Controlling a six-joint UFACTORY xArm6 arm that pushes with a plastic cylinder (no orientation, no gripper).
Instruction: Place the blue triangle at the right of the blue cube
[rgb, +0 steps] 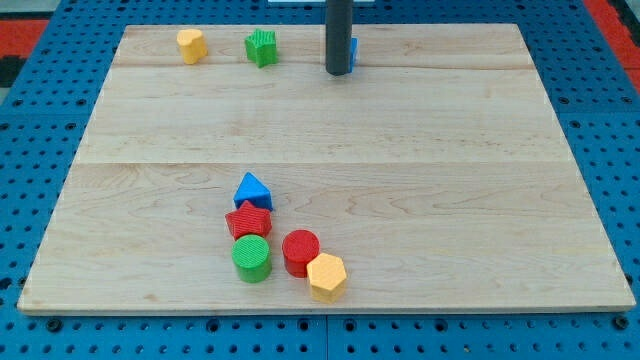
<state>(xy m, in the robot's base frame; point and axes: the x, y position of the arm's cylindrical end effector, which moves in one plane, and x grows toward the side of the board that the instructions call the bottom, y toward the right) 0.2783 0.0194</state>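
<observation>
1. Blue triangle (253, 190) sits well below the tip (338, 72) and a bit to the view's left, low on the board (420, 180).
2. The tip rests near the view's top. It is a plain rod with nothing to open or close, and it holds nothing.
3. Blue cube (353, 50) peeks out just right of the rod, mostly hidden behind it.
4. Green star (261, 47) is left of the tip, and the yellow block (191, 45) is further left.
5. Red star (248, 220) touches the blue triangle from below.
6. Green cylinder (252, 258), red cylinder (300, 251) and yellow hexagon (326, 276) crowd together far below the tip.
</observation>
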